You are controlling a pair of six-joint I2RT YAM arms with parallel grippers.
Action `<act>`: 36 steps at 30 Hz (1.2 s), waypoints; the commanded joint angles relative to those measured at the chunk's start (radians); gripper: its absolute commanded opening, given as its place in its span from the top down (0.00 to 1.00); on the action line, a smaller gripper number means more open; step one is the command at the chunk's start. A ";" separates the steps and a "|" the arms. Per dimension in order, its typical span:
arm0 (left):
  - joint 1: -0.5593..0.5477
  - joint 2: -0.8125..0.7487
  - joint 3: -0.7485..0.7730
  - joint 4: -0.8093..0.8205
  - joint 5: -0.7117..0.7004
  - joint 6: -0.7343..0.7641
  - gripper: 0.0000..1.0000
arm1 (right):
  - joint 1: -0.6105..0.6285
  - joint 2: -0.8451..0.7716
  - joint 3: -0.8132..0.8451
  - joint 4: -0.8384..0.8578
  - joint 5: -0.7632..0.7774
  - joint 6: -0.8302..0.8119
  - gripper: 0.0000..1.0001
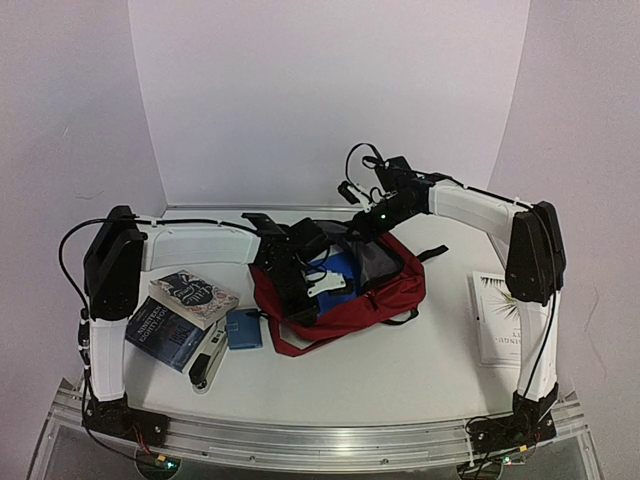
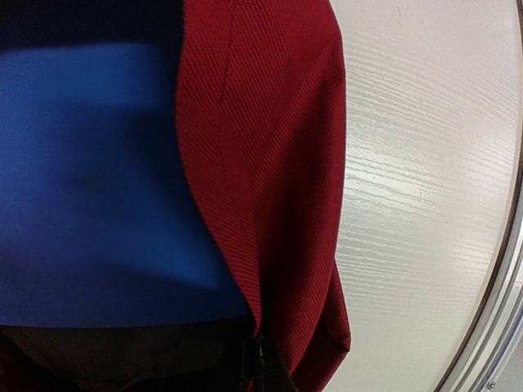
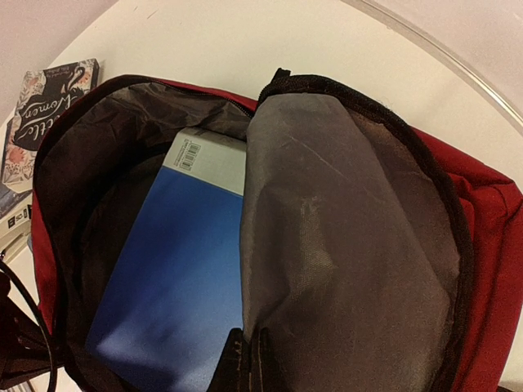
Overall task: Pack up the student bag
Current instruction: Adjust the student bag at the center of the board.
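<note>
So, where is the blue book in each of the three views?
Top external: blue book at centre, inside the open student bag.
Left wrist: blue book fills the left half, blurred.
Right wrist: blue book lower left, inside the bag.
Shared landmark: the bag's dark red fabric, beside the book in every view.

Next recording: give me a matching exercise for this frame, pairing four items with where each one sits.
Items:
1. student bag
2. blue book
3. white book
4. stacked books

Places:
A. on the robot's left
B. centre, mouth open
C. on the robot's right, lying flat
D. inside the bag

Pairs: 1-B, 2-D, 3-C, 4-A
</note>
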State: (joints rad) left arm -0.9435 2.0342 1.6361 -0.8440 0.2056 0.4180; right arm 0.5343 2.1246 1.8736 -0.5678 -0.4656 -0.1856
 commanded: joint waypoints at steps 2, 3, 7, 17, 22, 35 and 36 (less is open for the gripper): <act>-0.002 -0.082 0.168 0.005 -0.046 -0.054 1.00 | -0.003 0.002 0.061 0.020 0.005 -0.005 1.00; -0.002 -0.102 0.190 0.006 -0.045 -0.061 1.00 | -0.003 0.005 0.069 0.020 0.008 -0.006 1.00; -0.001 -0.183 0.213 0.016 -0.050 -0.072 1.00 | -0.003 0.019 0.110 0.019 0.021 -0.015 1.00; -0.019 -0.243 -0.059 0.041 -0.008 -0.156 0.97 | -0.003 0.039 0.158 0.018 0.030 -0.009 0.97; -0.022 -0.283 -0.149 0.119 -0.015 -0.233 0.76 | -0.003 -0.013 0.105 0.008 0.027 0.002 0.70; -0.021 -0.290 0.038 0.129 -0.194 -0.463 0.00 | -0.196 -0.381 -0.120 -0.391 0.077 -0.079 0.03; -0.021 -0.282 0.054 0.129 -0.196 -0.481 0.00 | -0.239 -0.410 -0.160 -0.426 0.082 -0.097 0.02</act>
State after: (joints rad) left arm -0.9658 1.7660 1.6054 -0.7486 0.0854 0.0543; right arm 0.4395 1.8608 1.8367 -0.7767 -0.4288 -0.2009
